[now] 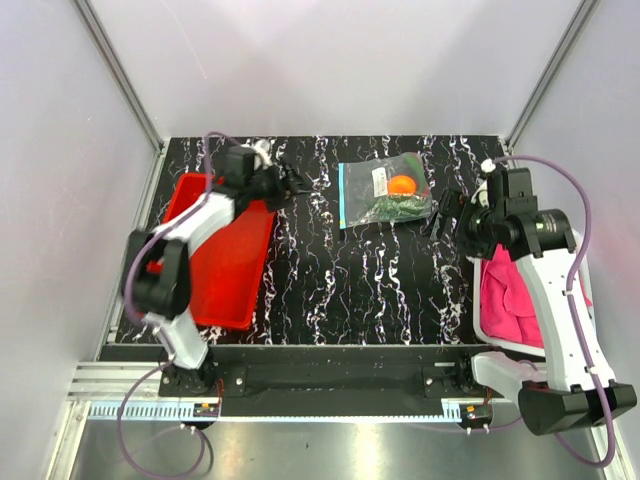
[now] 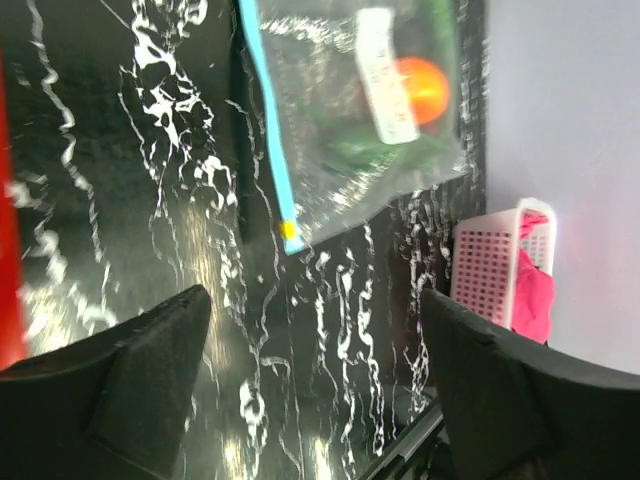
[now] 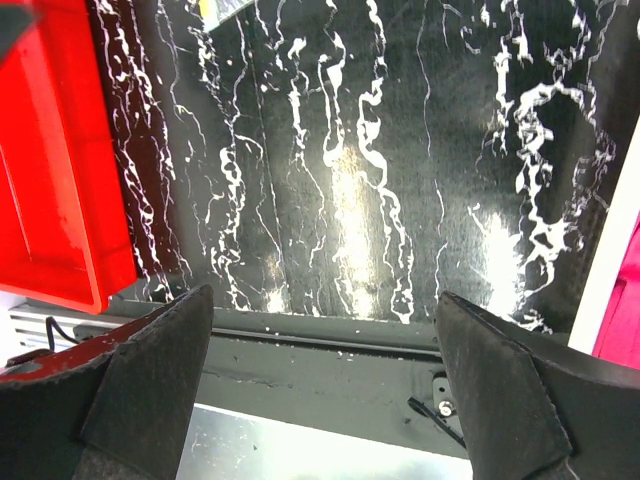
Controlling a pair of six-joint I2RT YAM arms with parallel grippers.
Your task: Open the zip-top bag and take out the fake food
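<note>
The zip-top bag (image 1: 385, 193) lies flat at the back middle of the black marbled table, its blue zip strip (image 2: 270, 130) along its left edge. Through the clear plastic I see the fake food: an orange fruit (image 1: 402, 185) beside a white label (image 2: 385, 75), and dark green pieces (image 2: 360, 150). My left gripper (image 1: 290, 183) hovers left of the bag, open and empty; the left wrist view shows the left gripper (image 2: 315, 305) with its jaws wide apart, short of the zip edge. My right gripper (image 1: 443, 213) is at the bag's right side, open; the right wrist view shows the right gripper (image 3: 325, 295) empty.
A red tray (image 1: 225, 250) sits on the left side of the table, under my left arm. A white basket (image 2: 495, 270) with a pink cloth (image 1: 510, 300) stands at the right edge. Grey walls close in the back and both sides.
</note>
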